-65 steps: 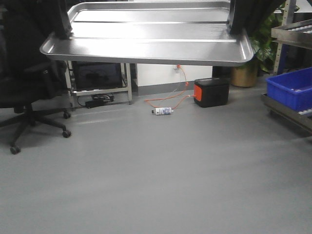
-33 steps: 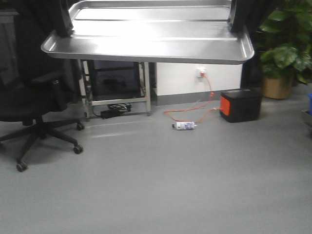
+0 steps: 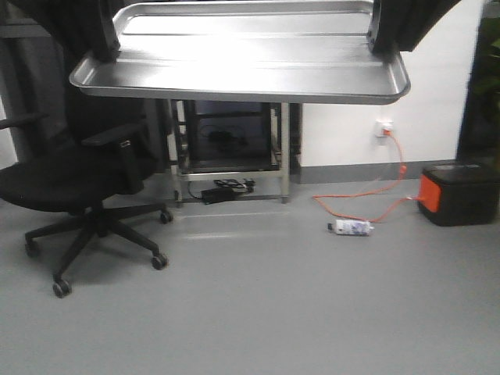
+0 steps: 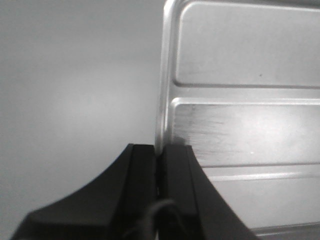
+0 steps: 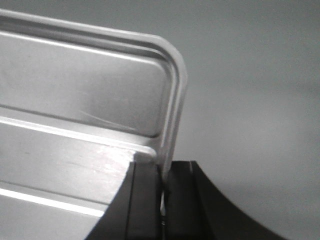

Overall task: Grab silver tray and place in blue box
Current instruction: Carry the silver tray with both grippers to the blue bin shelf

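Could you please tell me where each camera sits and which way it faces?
Front view: on the robot's body, facing forward across the grey floor to a black office chair; left gripper and right gripper hold the shiny silver rectangular metal tray.
Left wrist: behind the left gripper, looking down; jaws shut on the tray's rim.
Right wrist: behind the right gripper, likewise at the opposite rim.
Shared: both wrist views show tray and floor.

Your left gripper (image 4: 160, 150) and right gripper (image 5: 161, 169) are both raised, jaws pinched on opposite rims of the silver tray (image 3: 234, 74).
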